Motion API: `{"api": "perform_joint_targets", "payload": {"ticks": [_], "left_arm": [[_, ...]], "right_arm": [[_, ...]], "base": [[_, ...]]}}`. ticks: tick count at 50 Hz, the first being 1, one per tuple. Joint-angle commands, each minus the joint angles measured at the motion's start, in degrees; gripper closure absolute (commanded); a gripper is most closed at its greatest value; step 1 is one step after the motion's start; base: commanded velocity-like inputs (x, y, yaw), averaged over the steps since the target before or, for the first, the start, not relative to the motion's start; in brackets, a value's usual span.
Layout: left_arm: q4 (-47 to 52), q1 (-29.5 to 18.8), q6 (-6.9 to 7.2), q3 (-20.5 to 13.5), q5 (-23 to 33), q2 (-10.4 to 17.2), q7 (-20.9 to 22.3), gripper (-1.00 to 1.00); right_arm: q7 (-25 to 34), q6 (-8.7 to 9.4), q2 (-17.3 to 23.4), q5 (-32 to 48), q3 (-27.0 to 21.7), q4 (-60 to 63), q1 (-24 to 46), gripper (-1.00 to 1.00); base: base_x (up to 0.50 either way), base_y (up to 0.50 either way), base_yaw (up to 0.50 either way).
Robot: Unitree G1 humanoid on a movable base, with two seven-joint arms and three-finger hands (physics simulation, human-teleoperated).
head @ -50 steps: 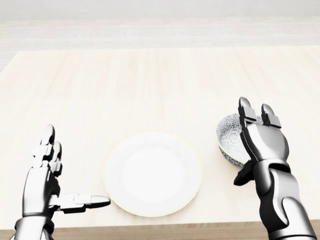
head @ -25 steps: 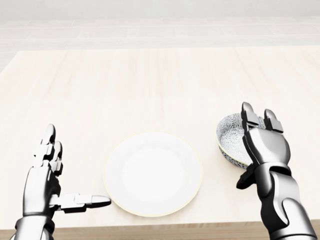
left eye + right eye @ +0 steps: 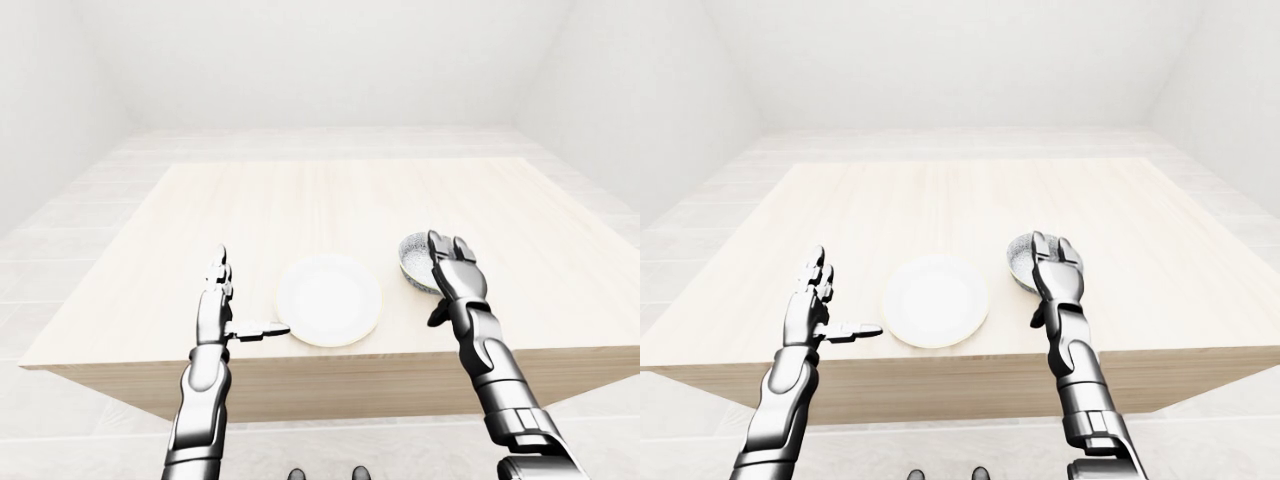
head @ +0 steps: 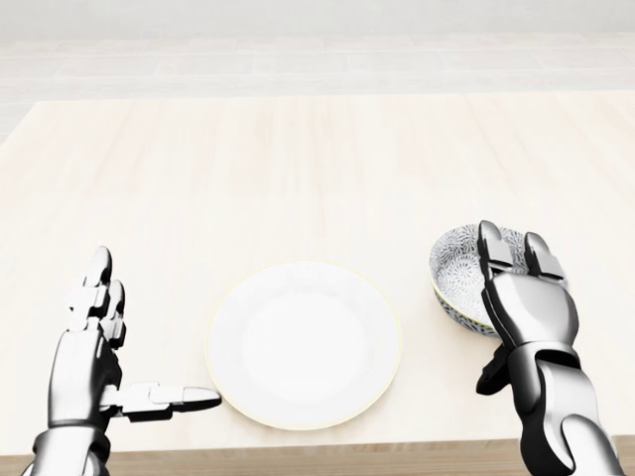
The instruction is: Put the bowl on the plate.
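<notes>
Here the patterned bowl (image 4: 456, 273) sits upright on the pale wooden worktop (image 4: 298, 159). In the head view it is just beside the white plate (image 4: 304, 344), on that plate's right, with a narrow strip of bare wood between them, so the bowl is not on the plate. The right robot hand (image 4: 526, 309) stands at the bowl's right and lower side, its two long fingers (image 4: 493, 248) stretched straight up across the rim and its thumb sticking out to the lower left. That hand is spread open, closed round nothing, and whether its fingers touch the bowl cannot be told. The left robot hand (image 4: 91, 365) hovers over the worktop's lower left, likewise open, fingers upward and thumb pointing right, its tip just short of the plate's left edge.
</notes>
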State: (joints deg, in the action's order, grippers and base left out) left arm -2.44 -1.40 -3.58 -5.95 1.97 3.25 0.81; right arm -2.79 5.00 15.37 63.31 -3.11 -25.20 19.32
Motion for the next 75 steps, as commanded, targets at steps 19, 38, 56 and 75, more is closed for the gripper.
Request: {"api": "perform_joint_targets", "payload": {"ticks": [19,38,56,75], "left_arm": [[-1.31,-0.15,-0.87,-0.13,-0.09,0.16,0.07,-1.00],[-2.31,-0.29,-1.42,-0.17,-0.05,0.25,0.08,-1.00],[-1.93,0.22,-1.42,-0.14,0.07,0.18,0.15,-1.00],[-3.27,-0.41,-1.42,-0.19,0.07,0.32,0.01,-1.00]], "right_arm": [[0.60,0.00,-0.34,5.45,-0.22,-0.37,-2.66,-1.00],[-2.50,0.00,0.01,4.93,-0.22,-3.86,-1.17,-1.00],[-4.98,0.00,0.38,2.47,-0.09,-9.35,0.89,-1.00],[-7.14,0.00,0.94,0.01,0.91,-14.71,3.25,-1.00]], "base": [[0.00,0.00,0.00],[0.00,0.00,0.00],[0.00,0.00,0.00],[0.00,0.00,0.00]]}}
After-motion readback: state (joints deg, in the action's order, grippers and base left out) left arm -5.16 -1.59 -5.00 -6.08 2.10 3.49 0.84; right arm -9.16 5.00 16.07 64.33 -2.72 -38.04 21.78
